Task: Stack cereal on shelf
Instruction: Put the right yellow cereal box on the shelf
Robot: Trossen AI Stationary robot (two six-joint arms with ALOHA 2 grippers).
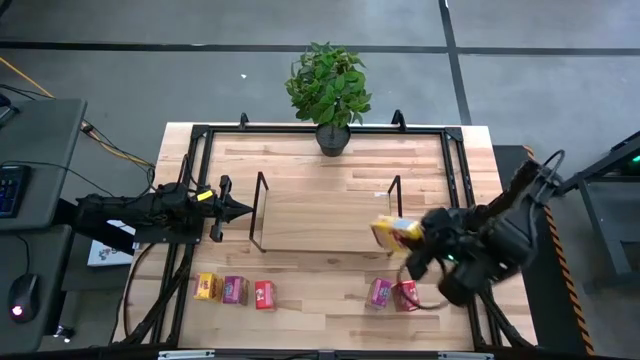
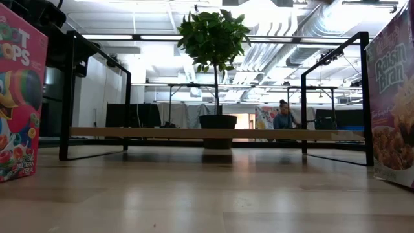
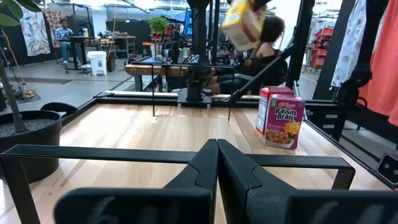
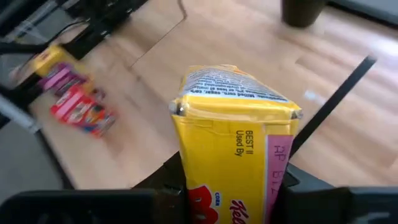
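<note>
My right gripper point(image 1: 412, 240) is shut on a yellow cereal box point(image 1: 393, 234), held in the air beside the shelf's right black frame point(image 1: 395, 198). The shelf's light-wood board point(image 1: 325, 215) lies between that frame and its left frame point(image 1: 262, 212). My left gripper point(image 1: 238, 210) is shut on nothing, level, just left of the left frame; its closed fingers point(image 3: 217, 163) point across the table. A yellow point(image 1: 208, 287), a pink point(image 1: 235, 290) and a red box point(image 1: 264, 294) stand upright near the near-left edge. A pink point(image 1: 380, 293) and a red box point(image 1: 405, 295) stand near-right. My right gripper point(image 4: 231, 196) pinches the yellow box between its two fingers, one on each side of the box's lower part point(image 4: 217, 199). The fingers come from the table's right side. The box is lifted clear of the table, tilted, with its sealed top end point(image 4: 236, 102) sticking out past the fingers.
A potted plant point(image 1: 330, 95) stands at the far edge behind the shelf. A black rail point(image 1: 200, 160) runs around the tabletop. Bare wood lies between the two box groups point(image 1: 320, 290). In the low view a red box point(image 2: 19, 97) and a pink box point(image 2: 391, 103) flank the shelf board point(image 2: 213, 133).
</note>
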